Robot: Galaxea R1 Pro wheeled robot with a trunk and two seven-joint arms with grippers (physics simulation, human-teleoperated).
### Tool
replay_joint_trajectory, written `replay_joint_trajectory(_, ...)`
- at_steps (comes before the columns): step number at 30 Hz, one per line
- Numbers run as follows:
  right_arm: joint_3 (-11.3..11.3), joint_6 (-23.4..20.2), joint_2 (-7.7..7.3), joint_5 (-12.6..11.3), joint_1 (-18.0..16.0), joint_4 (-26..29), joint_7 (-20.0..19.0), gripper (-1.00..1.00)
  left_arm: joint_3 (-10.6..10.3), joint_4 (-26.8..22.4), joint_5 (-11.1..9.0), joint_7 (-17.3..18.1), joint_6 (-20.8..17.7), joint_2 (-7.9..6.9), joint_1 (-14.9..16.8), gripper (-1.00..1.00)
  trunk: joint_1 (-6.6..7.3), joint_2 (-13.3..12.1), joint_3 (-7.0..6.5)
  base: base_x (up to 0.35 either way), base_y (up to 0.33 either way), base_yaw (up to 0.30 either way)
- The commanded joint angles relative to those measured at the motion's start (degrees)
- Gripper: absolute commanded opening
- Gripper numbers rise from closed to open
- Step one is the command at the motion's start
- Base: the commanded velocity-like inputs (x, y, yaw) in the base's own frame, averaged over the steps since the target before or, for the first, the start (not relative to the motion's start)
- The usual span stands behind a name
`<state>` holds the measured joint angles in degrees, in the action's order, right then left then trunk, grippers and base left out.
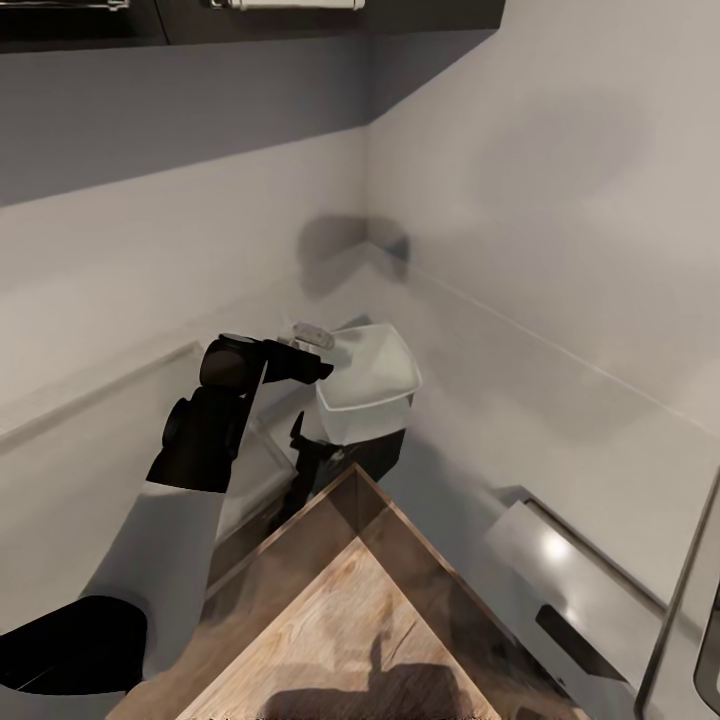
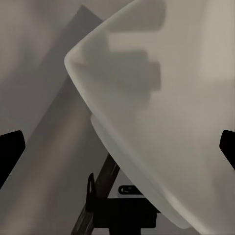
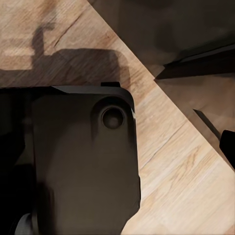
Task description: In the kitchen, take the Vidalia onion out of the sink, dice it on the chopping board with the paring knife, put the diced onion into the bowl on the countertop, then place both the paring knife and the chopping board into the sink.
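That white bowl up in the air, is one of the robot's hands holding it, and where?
It looks so: the left gripper meets the white bowl at its rim on the near-left edge. Whether the fingers truly clamp it cannot be told.

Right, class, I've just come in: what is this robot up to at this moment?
The left arm reaches forward with its gripper at the rim of the white bowl, which looks lifted and tilted over the countertop. Whether the gripper grips it is unclear. The wooden floor lies below the head camera, filling the foreground.

Glossy white bowl, brown grain-streaked wooden floor, black left gripper, pale grey tabletop.
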<state>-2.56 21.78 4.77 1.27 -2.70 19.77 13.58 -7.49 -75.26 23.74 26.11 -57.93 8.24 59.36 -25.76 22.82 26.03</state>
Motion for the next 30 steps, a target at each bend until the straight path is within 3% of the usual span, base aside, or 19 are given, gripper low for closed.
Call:
replay_joint_trajectory(1, -0.26, 0.08, -0.02, 0.13, -0.03, -0.03, 0.48, 1.0, -0.01, -0.02, 0.6, 0.52, -0.16, 0.03, 0.05, 1.0, -0.03, 0.1, 0.15, 0.0, 0.0, 0.0)
replay_joint_trajectory(30, -0.26, 0.11, -0.02, 0.13, -0.03, -0.02, 0.48, 1.0, -0.07, 1.84, 0.42, 0.7, -0.16, 0.19, 0.05, 1.0, -0.03, 0.1, 2.02, 0.0, 0.0, 0.0)
